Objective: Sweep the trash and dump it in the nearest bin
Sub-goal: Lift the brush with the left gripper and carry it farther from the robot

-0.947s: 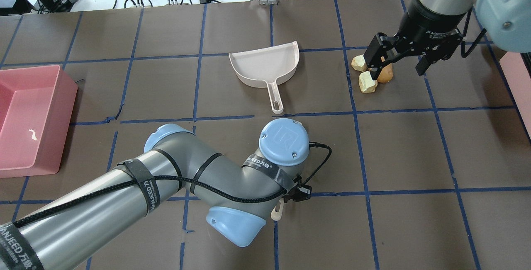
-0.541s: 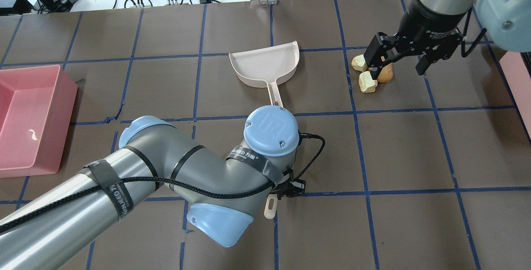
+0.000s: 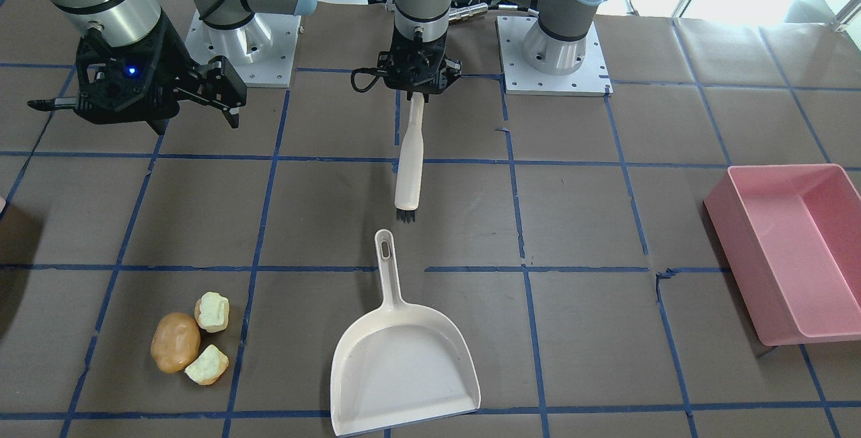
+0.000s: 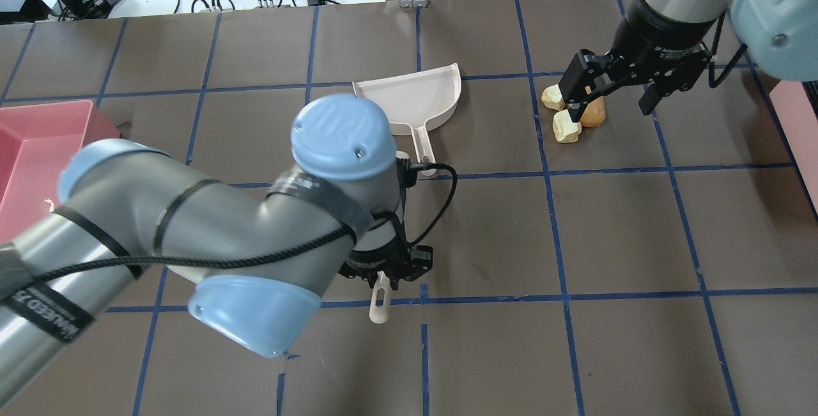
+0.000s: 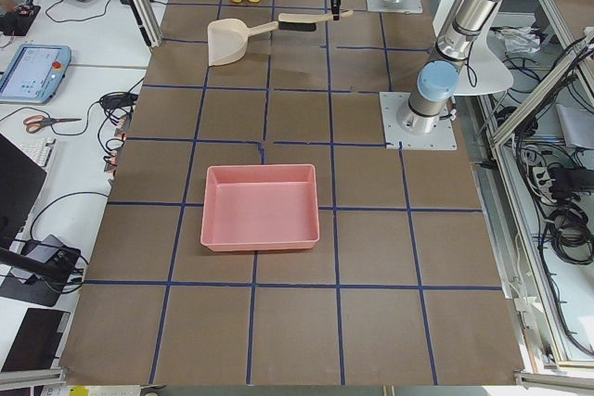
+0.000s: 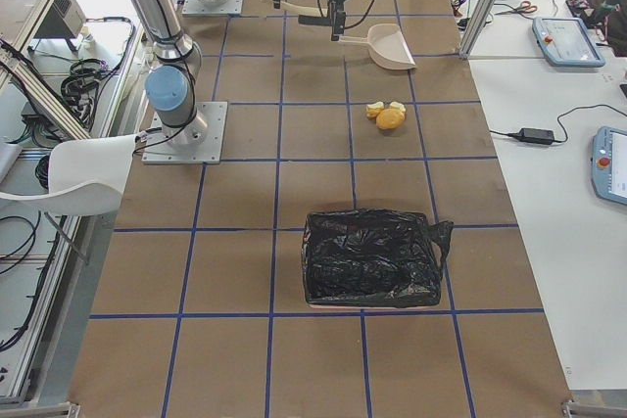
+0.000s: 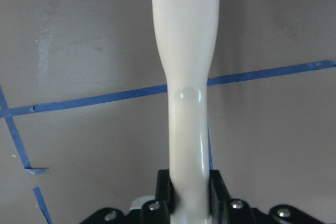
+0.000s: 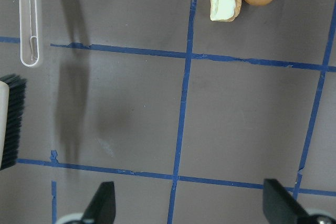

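The trash, a brown potato-like lump [image 3: 175, 342] and two pale foam chunks [image 3: 212, 311] [image 3: 207, 365], lies together on the table. In the overhead view the potato [image 4: 595, 113] lies under my right gripper [image 4: 610, 100], which hangs open and empty above it. My left gripper [image 3: 417, 85] is shut on the handle of a cream brush [image 3: 409, 169], whose black bristles point at the cream dustpan [image 3: 403, 364]. The left wrist view shows the handle [image 7: 186, 77] between the fingers. The bin shows as a pale pink rim [image 4: 799, 128] at the overhead view's right edge.
A large pink tray [image 4: 45, 106] stands at the table's left end. In the exterior right view a bin lined with a black bag [image 6: 372, 256] stands at the table's right end. The left arm's wrist [image 4: 339, 128] hides part of the dustpan [image 4: 409, 100].
My left arm has swung up and left with the brush, so its wrist now covers the dustpan's left edge in the overhead view. The right gripper and the trash have not moved.
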Controlling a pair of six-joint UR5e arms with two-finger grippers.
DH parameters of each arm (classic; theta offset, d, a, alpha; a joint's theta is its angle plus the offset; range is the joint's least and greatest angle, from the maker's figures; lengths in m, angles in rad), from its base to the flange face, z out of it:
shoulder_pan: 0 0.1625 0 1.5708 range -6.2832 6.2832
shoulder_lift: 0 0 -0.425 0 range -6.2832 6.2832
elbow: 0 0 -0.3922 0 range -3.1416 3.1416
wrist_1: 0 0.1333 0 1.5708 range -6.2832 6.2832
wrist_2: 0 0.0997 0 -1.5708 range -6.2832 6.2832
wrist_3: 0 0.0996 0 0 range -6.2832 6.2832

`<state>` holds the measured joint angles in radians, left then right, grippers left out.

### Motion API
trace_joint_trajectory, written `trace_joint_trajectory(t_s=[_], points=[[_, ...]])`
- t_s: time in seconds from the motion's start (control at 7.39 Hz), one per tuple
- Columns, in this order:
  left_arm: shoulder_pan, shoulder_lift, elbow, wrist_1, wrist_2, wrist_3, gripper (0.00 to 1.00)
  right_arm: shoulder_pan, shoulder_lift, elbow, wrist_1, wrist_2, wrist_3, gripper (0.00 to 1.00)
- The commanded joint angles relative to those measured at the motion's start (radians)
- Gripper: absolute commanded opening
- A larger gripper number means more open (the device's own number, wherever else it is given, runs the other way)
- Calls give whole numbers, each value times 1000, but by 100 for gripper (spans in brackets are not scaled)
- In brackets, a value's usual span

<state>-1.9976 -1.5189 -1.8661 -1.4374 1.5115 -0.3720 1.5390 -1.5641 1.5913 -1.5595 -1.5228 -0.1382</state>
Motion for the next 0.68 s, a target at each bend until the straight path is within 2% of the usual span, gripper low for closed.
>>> trace_joint_trajectory(t_s=[0.0,0.27,0.41,0.54], points=[[184,-4,254,-160,1,109,0,30,60,-14,-89,3,15,100],[290,-55,396,-244,13,271,0,126,157,-43,-210,38,99,100],[293,-69,421,-230,50,369,0,209,250,-80,-312,29,180,100],[293,-73,427,-232,50,386,0,304,359,-134,-400,21,293,100]])
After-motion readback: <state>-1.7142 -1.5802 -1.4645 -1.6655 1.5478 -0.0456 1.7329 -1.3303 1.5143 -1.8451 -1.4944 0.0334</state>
